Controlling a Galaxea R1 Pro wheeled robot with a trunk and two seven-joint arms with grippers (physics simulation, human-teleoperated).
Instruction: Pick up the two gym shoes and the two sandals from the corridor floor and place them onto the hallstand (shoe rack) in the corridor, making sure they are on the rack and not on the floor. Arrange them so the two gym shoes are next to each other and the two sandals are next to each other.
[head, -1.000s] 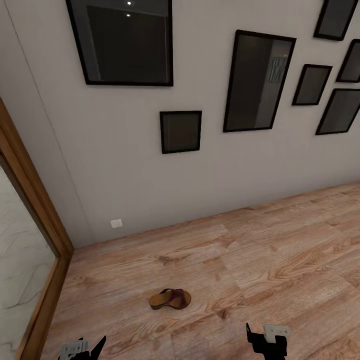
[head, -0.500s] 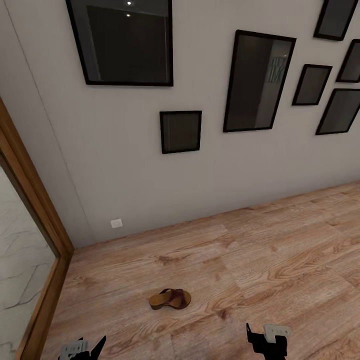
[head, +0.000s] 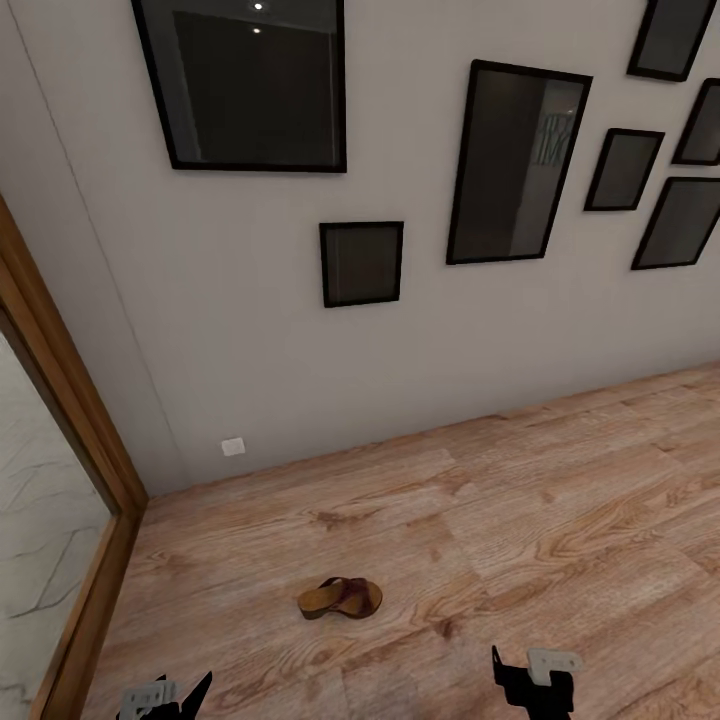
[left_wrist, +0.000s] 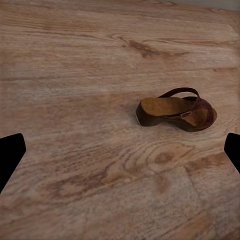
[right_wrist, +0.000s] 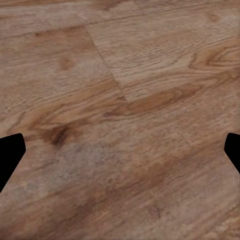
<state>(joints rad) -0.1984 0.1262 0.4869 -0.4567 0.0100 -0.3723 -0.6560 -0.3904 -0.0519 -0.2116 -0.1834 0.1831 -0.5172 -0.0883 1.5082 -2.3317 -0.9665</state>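
One brown sandal (head: 341, 598) with a tan footbed lies on its sole on the corridor floor (head: 560, 520), a little way out from the wall. It also lies ahead of my left gripper (left_wrist: 120, 155), whose black fingertips (left_wrist: 10, 155) stand wide apart with nothing between them. In the head view the left gripper (head: 165, 695) is at the lower edge, below and left of the sandal. My right gripper (head: 535, 680) hangs over bare planks to the sandal's right and is open (right_wrist: 120, 155) and empty. The gym shoes and the hallstand are out of view.
A pale wall (head: 250, 350) with several dark framed pictures (head: 515, 160) closes the far side. A wooden door frame (head: 60, 420) stands at the left, with a white outlet (head: 233, 446) low on the wall beside it. Wood flooring stretches away to the right.
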